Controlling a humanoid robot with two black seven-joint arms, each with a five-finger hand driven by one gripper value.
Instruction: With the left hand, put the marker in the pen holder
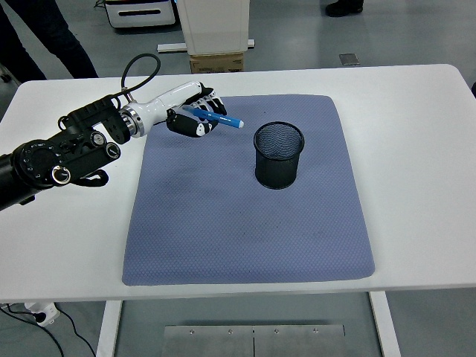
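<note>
One blue-grey mat (245,216) on white table (416,149), grey floor (297,30) beyond

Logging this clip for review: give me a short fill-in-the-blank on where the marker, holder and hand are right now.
1. The left hand grips a ____ marker.
2. The black mesh pen holder stands on the ____ mat.
3. The marker's tip points toward the picture's ____.
4. The pen holder's inside looks ____.

Missing words: blue; blue-grey; right; empty
</note>
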